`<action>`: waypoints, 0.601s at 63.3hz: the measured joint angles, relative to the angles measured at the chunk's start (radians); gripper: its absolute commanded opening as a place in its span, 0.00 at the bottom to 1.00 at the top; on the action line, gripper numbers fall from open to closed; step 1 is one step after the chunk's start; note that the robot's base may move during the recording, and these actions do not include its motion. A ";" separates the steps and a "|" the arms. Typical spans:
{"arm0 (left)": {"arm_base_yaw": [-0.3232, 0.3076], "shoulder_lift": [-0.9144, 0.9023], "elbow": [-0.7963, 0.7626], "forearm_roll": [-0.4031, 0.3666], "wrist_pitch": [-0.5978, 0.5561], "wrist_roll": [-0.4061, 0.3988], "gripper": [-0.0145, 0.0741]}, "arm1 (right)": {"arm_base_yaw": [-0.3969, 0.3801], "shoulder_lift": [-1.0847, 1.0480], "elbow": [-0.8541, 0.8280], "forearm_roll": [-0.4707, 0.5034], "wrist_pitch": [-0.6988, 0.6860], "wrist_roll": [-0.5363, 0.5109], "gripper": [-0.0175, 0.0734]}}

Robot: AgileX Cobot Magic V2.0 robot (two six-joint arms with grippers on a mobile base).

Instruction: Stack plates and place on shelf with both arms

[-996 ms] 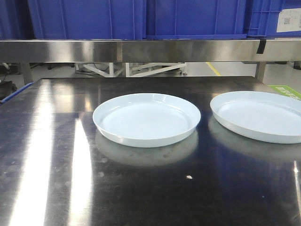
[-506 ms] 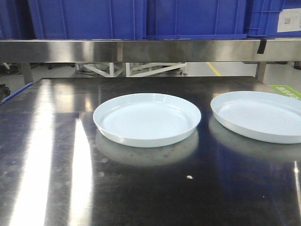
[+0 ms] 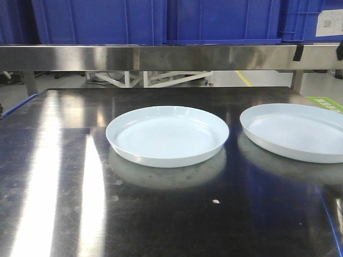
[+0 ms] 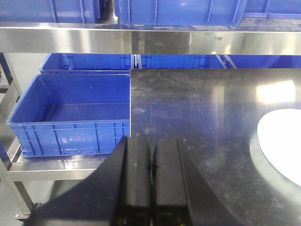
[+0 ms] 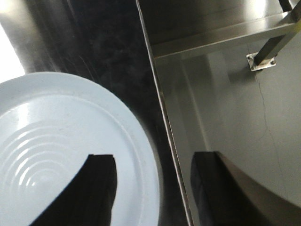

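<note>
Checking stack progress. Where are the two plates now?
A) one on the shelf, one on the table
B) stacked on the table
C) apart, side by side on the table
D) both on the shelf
C: the centre plate and the right-edge plate lie on the steel table with bare tabletop between them, neither on the other.

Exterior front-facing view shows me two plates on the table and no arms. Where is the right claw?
Observer: The right claw is open at the right plate, one finger over the plate and the other out past the edge of the table.
Operator: And the left claw?
Observer: The left claw is shut and empty, hovering by the table's left edge, short of the left plate.
Operator: Anything beside the table there?
Observer: A blue crate sits on a lower shelf just left of the table.
</note>
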 measured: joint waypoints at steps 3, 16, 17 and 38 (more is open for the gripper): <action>0.000 0.000 0.000 0.000 0.000 0.000 0.27 | 0.000 0.024 -0.002 0.000 -0.004 0.000 0.70; 0.000 0.000 0.000 0.000 0.000 0.000 0.27 | 0.000 0.077 -0.004 0.000 -0.012 0.000 0.70; 0.000 0.000 0.000 0.000 0.000 0.000 0.27 | 0.000 0.080 -0.004 0.000 -0.012 0.000 0.70; 0.000 0.000 0.000 0.000 0.000 0.000 0.27 | 0.000 0.116 -0.004 0.000 -0.018 0.000 0.48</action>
